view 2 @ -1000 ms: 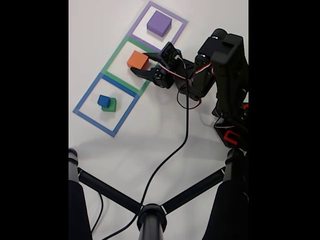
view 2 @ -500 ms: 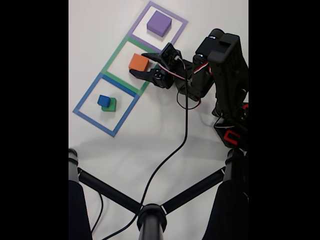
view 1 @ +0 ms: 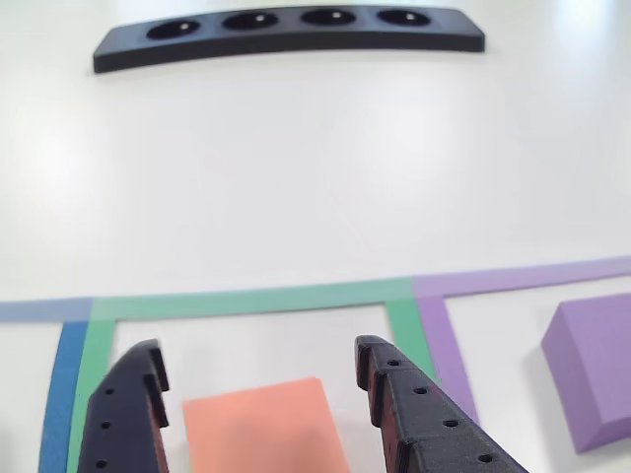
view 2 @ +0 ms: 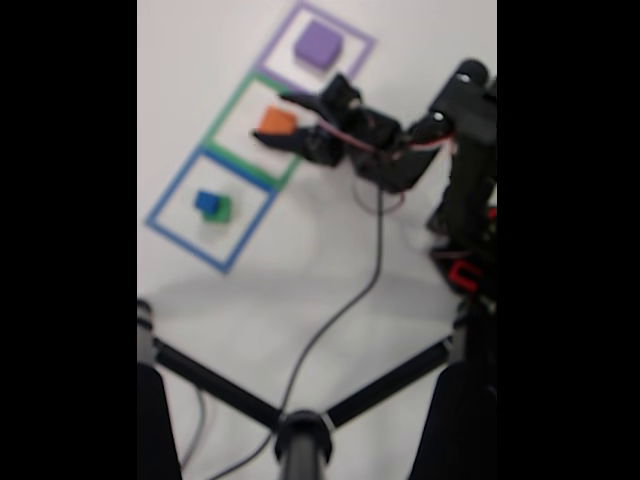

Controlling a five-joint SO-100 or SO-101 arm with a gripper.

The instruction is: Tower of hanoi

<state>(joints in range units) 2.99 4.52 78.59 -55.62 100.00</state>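
Four foam blocks are spread across three taped squares on a white table (view 2: pixel 200 300). One salmon-orange block (view 1: pixel 264 427) is seen lying in the green tape square (view 1: pixel 246 300), set between the spread fingers of the gripper (view 1: pixel 261 379), neither finger visibly touching it. One purple block (view 1: pixel 597 367) lies in the purple tape square (view 1: pixel 513 281). In the blurred fixed view, one blue cube (view 2: pixel 207 202) is stacked on one green block (view 2: pixel 221 210) inside the blue tape square (view 2: pixel 165 225).

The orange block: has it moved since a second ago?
No. In the fixed view the orange block sits at the same spot inside the green tape square; the open gripper now straddles it.
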